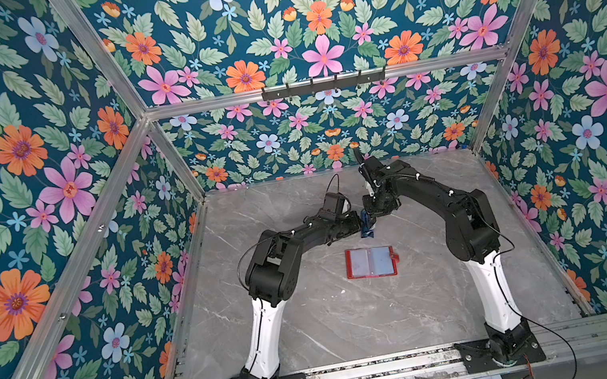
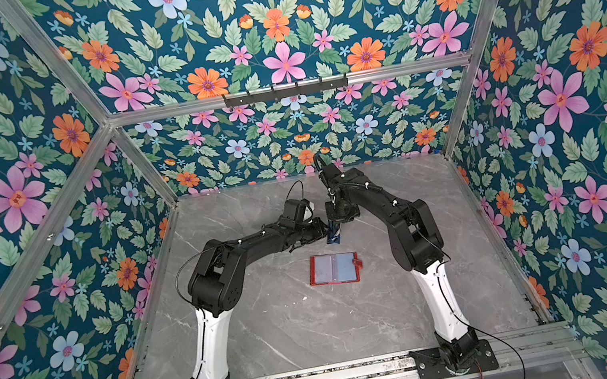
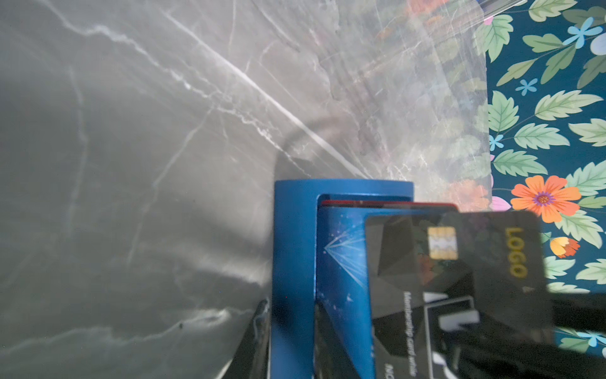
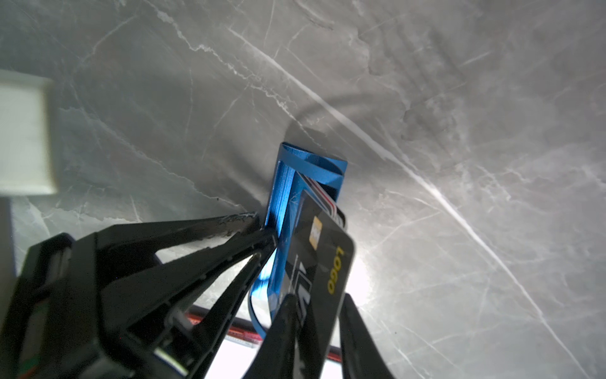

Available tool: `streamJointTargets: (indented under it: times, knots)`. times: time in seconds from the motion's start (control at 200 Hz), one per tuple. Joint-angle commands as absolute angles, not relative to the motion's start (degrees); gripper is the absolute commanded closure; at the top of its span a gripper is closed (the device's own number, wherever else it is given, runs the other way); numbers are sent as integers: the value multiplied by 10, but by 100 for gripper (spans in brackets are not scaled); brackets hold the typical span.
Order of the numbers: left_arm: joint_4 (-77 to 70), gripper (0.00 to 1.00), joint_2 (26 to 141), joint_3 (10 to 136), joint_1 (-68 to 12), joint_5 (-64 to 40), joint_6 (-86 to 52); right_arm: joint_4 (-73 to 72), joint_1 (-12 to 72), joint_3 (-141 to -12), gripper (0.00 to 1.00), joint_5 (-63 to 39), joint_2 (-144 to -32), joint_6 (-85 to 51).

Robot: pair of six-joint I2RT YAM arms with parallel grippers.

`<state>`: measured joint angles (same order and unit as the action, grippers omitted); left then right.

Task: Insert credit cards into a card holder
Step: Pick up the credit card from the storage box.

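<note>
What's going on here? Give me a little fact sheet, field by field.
card holder: red, lying open on the marble table, untouched
blue card rack: clamped by the left gripper, holds more cards
black card: sticking partly out of the rack
right gripper: fingers either side of the black card; grip unclear

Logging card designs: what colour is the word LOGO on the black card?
Yellow lettering; clearest in the left wrist view.
</note>
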<state>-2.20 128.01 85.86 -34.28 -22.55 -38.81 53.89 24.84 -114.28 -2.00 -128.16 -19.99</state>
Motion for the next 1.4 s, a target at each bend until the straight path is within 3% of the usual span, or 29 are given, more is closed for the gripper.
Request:
streamJointTargets:
  times: [0.0,0.38,0.62,0.845,1.17,1.395]
  knots:
    - [0,76,1285,859,-343,-208,-387,564,248,-1148,76,-1,-1275,-202]
    - [0,76,1285,858,-342,-211,-388,574,250,-1156,85,4,-1276,-199]
    - [-15,75,1278,847,-344,-220,-402,579,251,-1163,100,0,-1274,-199]
    - [-42,67,1270,838,-344,-246,-414,562,251,-1146,100,-18,-1252,-205]
    - [-31,55,1206,822,-343,-231,-365,476,244,-1020,100,-49,-1134,-223]
    - [-6,53,1114,741,-343,-176,-313,376,244,-856,100,-118,-1015,-230]
